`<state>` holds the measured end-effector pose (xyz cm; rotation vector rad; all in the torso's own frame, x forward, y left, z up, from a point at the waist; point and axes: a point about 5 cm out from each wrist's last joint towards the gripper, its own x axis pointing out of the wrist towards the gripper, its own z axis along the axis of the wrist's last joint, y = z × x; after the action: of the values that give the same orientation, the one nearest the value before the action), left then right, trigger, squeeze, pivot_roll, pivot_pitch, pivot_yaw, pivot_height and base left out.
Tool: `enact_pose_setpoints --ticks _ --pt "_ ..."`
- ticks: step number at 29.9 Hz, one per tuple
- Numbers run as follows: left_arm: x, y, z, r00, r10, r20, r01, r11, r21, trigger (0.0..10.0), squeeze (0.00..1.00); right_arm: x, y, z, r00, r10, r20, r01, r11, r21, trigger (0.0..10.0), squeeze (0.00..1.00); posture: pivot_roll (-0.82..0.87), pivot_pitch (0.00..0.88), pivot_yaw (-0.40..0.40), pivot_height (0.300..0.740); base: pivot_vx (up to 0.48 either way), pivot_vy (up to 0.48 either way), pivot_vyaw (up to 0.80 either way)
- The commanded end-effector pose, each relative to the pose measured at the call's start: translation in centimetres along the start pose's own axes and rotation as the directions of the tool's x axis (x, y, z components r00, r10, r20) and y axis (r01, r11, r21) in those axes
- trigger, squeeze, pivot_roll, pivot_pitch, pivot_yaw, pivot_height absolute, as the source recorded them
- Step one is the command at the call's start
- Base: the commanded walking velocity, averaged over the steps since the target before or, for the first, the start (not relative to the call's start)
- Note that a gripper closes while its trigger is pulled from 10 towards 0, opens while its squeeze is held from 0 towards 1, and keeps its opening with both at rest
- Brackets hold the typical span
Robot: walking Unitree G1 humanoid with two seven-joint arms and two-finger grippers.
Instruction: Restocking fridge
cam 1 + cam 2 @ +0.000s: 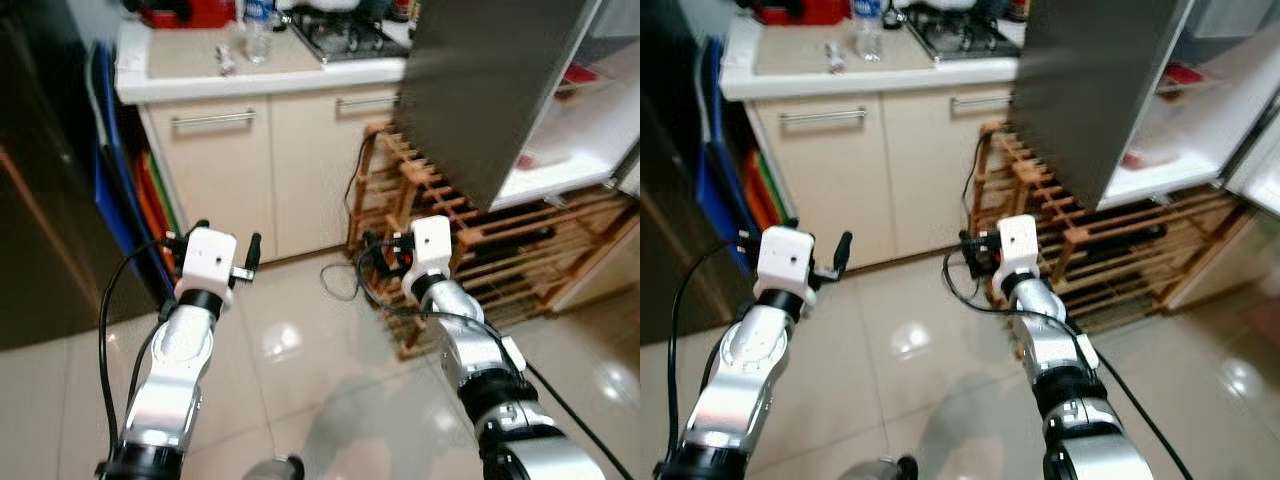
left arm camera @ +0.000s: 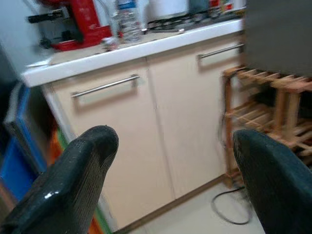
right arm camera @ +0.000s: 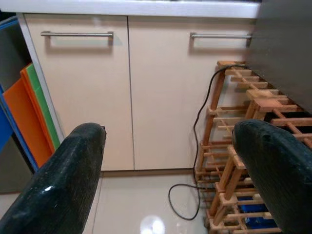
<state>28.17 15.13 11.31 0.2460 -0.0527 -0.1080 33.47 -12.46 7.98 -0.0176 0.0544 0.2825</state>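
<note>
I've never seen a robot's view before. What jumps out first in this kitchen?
Two silver arms reach forward over the glossy tiled floor, the left tool and right tool both open and empty. To the right, the open fridge door hangs above a wooden rack. Ahead, a water bottle stands on the counter over cream cabinets.

Both shiny silver arms reach forward, bent a little at the elbow. The left gripper with two long black fingers has its fingers spread wide apart. The right gripper with two long black fingers is spread wide too. Neither one holds anything.
</note>
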Motion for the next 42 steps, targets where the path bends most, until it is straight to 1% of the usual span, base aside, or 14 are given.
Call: enact_pose_setpoints --ticks 1,5,13,15,17,19,25,27,31,36,38,39,40,42 --pt "0.3 0.0 0.6 1.000 -0.006 0.022 0.006 1.000 0.004 10.0 0.00 -0.1 -0.3 0.6 0.999 -0.019 0.041 0.018 1.000 0.007 10.0 0.00 0.07 0.000 -0.040 0.740 0.000 0.000 0.00" --pt "0.5 -0.2 1.2 0.999 -0.009 0.040 0.009 1.000 -0.010 10.0 0.00 0.1 0.0 0.8 0.999 -0.015 0.047 0.014 1.000 0.018 10.0 0.00 0.07 0.000 -0.039 0.740 0.480 0.000 0.00" --pt "0.7 -0.2 1.3 0.999 -0.013 0.050 0.013 1.000 -0.005 10.0 0.00 0.1 0.0 0.9 0.999 -0.025 0.046 0.025 1.000 0.013 10.0 0.01 0.07 0.000 -0.039 0.740 0.480 0.000 0.00" --pt "1.1 0.1 1.8 0.998 0.009 0.066 -0.007 1.000 -0.016 10.0 0.00 0.4 -0.1 1.3 0.997 -0.048 0.054 0.048 0.999 0.010 10.0 0.00 0.07 0.000 -0.039 0.740 0.480 0.000 0.00" --pt "1.1 0.1 1.8 0.998 0.009 0.066 -0.007 1.000 -0.016 10.0 0.00 0.4 -0.1 1.3 0.997 -0.048 0.054 0.048 0.999 0.010 10.0 0.00 0.07 0.000 -0.039 0.740 0.480 0.000 0.00" --pt "1.6 0.5 2.7 0.996 0.028 0.089 -0.027 1.000 -0.015 10.0 0.00 0.8 0.0 2.4 0.994 -0.058 0.093 0.058 0.998 0.003 10.0 0.00 0.07 0.000 -0.037 0.740 0.480 0.000 0.00" --pt "1.9 0.6 2.9 0.995 0.028 0.100 -0.027 1.000 -0.009 10.0 0.00 1.0 0.0 2.7 0.992 -0.063 0.111 0.063 0.998 0.003 10.0 0.00 0.08 0.000 -0.037 0.740 0.480 0.000 0.00" --pt "1.9 0.7 2.9 0.995 0.030 0.099 -0.029 1.000 -0.009 10.0 0.00 1.0 0.0 3.0 0.990 -0.057 0.127 0.059 0.998 -0.012 10.0 0.00 0.08 0.000 -0.038 0.740 0.480 0.000 0.55" --pt "1.9 0.6 2.9 0.995 0.030 0.099 -0.030 1.000 -0.008 10.0 0.00 1.0 0.3 3.0 0.991 -0.051 0.120 0.053 0.998 -0.015 10.0 0.01 0.08 0.000 -0.041 0.740 0.480 0.000 0.45" --pt "2.1 0.7 3.3 0.994 0.032 0.109 -0.032 0.999 -0.001 10.0 0.00 1.1 0.4 2.8 0.993 -0.060 0.105 0.063 0.998 -0.018 10.0 0.00 0.08 0.000 -0.039 0.740 0.480 0.000 0.36" --pt "2.1 0.9 3.5 0.992 0.043 0.119 -0.041 0.999 -0.014 10.0 0.00 1.2 0.4 2.8 0.993 -0.066 0.100 0.069 0.997 -0.028 10.0 0.00 0.07 0.000 -0.038 0.740 0.480 0.000 0.43" --pt "2.1 0.9 3.6 0.991 0.047 0.123 -0.045 0.999 -0.024 10.0 0.00 1.2 0.5 3.0 0.992 -0.059 0.109 0.062 0.998 -0.024 10.0 0.00 0.07 0.000 -0.037 0.740 0.480 0.000 0.43" --pt "2.1 1.0 3.6 0.990 0.054 0.126 -0.052 0.998 -0.026 10.0 0.00 1.2 0.6 3.4 0.991 -0.052 0.124 0.057 0.998 -0.040 10.0 0.00 0.07 0.000 -0.037 0.740 0.480 0.000 0.44" --pt "2.0 1.2 3.8 0.988 0.077 0.134 -0.075 0.997 -0.018 10.0 0.00 1.3 0.7 4.4 0.986 -0.044 0.162 0.053 0.997 -0.048 10.0 0.02 0.07 0.000 -0.036 0.740 0.480 0.000 0.41"
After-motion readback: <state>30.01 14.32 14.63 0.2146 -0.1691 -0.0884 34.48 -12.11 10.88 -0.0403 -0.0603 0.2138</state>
